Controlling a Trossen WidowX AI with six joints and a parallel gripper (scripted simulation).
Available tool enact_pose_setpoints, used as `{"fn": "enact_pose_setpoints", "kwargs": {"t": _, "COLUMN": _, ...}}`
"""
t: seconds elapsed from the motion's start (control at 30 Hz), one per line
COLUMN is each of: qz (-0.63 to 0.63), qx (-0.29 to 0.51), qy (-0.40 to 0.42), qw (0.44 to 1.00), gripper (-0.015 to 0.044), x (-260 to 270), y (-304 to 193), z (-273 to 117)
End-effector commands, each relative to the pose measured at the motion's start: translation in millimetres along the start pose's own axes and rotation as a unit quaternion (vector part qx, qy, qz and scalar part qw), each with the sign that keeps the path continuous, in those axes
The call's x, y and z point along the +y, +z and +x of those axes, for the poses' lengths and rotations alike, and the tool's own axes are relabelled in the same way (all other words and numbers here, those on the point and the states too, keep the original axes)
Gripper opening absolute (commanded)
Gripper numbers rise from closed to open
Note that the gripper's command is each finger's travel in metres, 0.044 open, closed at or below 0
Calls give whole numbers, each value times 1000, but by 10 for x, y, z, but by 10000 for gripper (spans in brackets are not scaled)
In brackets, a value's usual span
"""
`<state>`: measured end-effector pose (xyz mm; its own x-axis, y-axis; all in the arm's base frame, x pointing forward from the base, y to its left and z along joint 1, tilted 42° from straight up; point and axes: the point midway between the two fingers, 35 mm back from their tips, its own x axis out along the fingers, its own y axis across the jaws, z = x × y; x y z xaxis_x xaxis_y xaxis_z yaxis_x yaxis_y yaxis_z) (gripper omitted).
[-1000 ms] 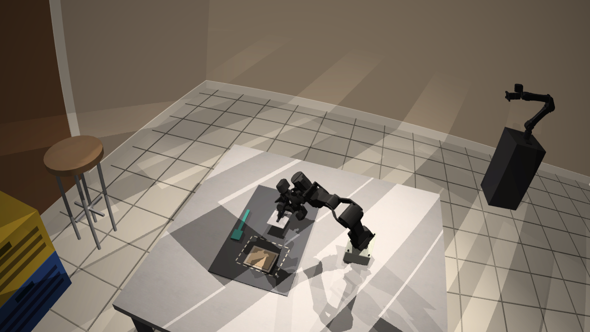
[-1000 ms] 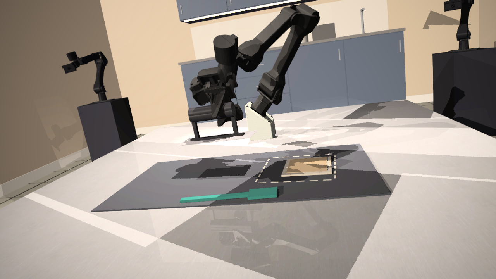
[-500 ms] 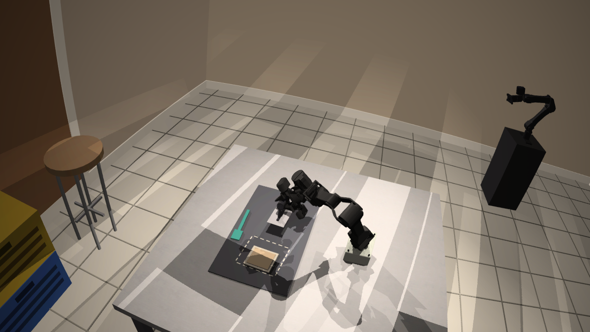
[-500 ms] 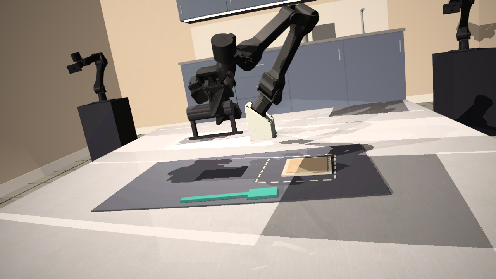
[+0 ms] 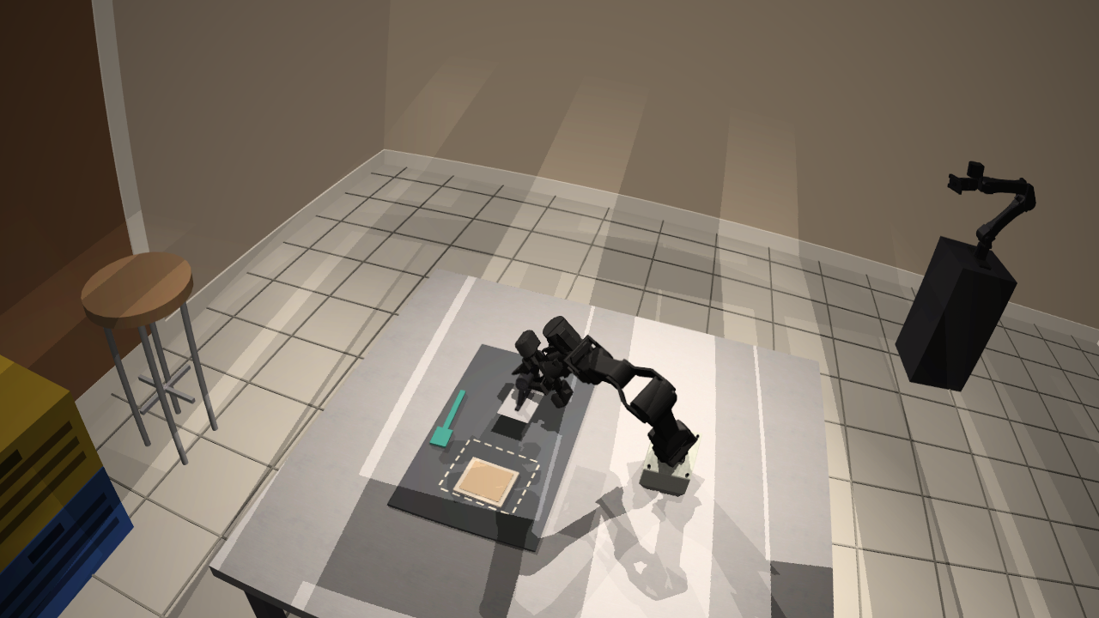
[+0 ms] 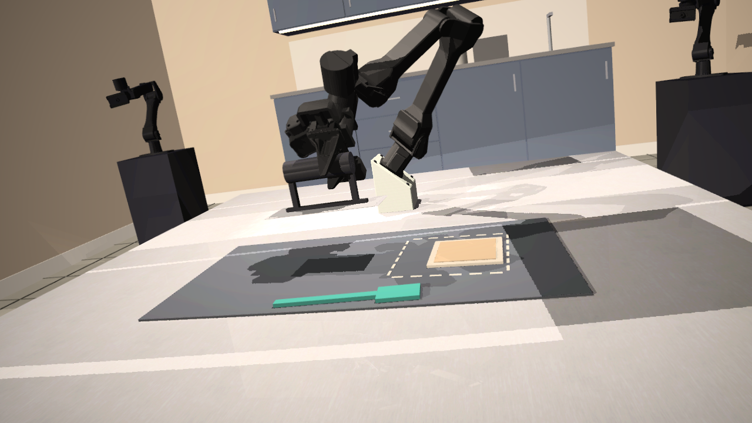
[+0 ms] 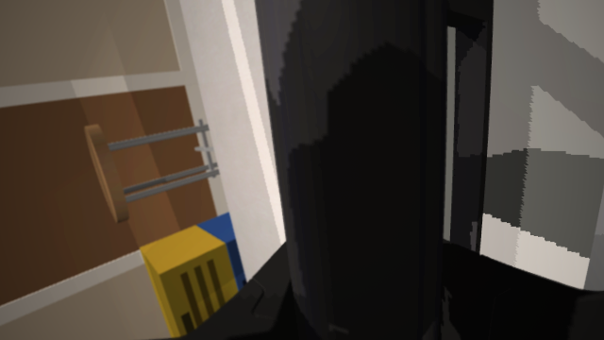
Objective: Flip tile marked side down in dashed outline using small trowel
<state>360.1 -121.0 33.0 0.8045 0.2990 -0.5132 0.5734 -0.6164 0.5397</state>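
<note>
The tile (image 5: 485,480) (image 6: 465,251) lies flat inside the dashed outline (image 5: 499,450) (image 6: 446,273) on the dark mat (image 5: 477,380) (image 6: 210,294), with a plain tan face up and no mark showing. My gripper (image 5: 530,382) (image 6: 323,155) is shut on the trowel's thick black handle (image 6: 315,169) (image 7: 359,189). It holds the trowel a little above the mat's far part, away from the tile. The trowel's pale blade (image 5: 516,411) hangs below the handle and casts a shadow on the mat. The handle fills the middle of the wrist view.
A teal flat tool (image 5: 451,419) (image 6: 346,296) lies on the mat's edge beside the outline. The arm's base (image 5: 664,476) (image 6: 394,184) stands on the table beyond the mat. A stool (image 5: 138,287) (image 7: 106,172), yellow-blue crates (image 5: 38,461) and black camera pedestals (image 5: 956,307) (image 6: 160,189) stand off the table.
</note>
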Motion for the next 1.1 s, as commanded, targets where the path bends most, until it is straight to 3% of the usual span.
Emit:
{"fn": "enact_pose_setpoints", "kwargs": {"t": 0.0, "qz": -4, "qx": 0, "qy": 4, "qw": 1000, "gripper": 0, "x": 29, "y": 3, "z": -9}}
{"fn": "enact_pose_setpoints", "kwargs": {"t": 0.57, "qz": 10, "qx": -6, "qy": -4, "qw": 1000, "gripper": 0, "x": 0, "y": 24, "z": 18}}
{"fn": "enact_pose_setpoints", "kwargs": {"t": 1.07, "qz": 210, "qx": -150, "qy": -47, "qw": 965, "gripper": 0, "x": 25, "y": 563, "z": 328}}
